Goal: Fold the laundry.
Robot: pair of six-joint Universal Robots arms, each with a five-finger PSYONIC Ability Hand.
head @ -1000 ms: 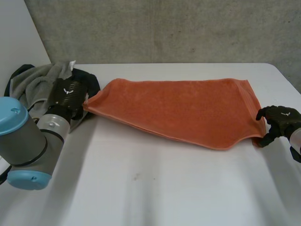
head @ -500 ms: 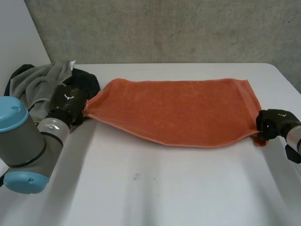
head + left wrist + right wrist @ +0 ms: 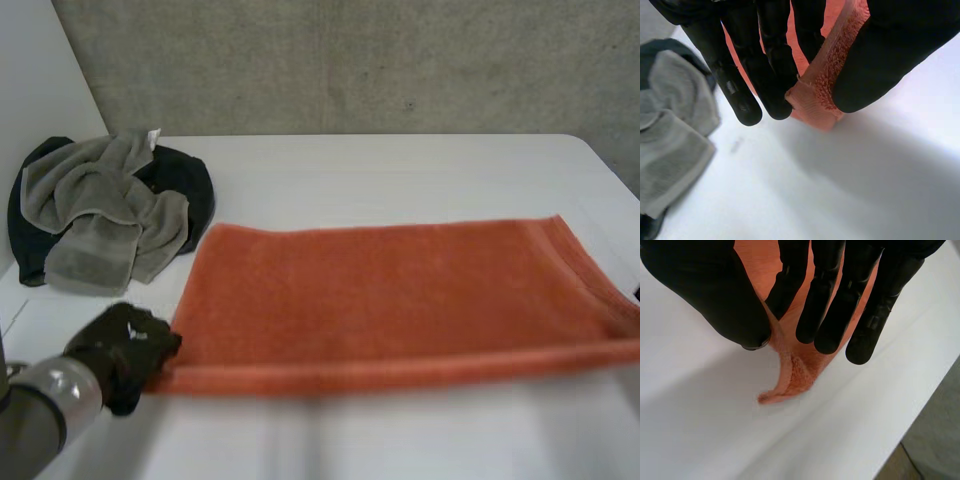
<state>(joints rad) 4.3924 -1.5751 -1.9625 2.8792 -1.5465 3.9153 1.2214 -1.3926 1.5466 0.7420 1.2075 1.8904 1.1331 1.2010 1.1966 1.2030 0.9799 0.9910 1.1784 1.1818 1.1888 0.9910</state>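
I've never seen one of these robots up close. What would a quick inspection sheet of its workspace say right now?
Surface: white table, bare around the laundry.
Job's things: orange towel spread flat across the middle; grey towel crumpled on a dark cloth at the far left.
Clutter: nothing seen.
Hands: left hand pinches the orange towel's near left corner between thumb and fingers; right hand pinches a corner at its right end the same way.
Cables: nothing seen.
Surroundings: grey concrete wall behind the table.
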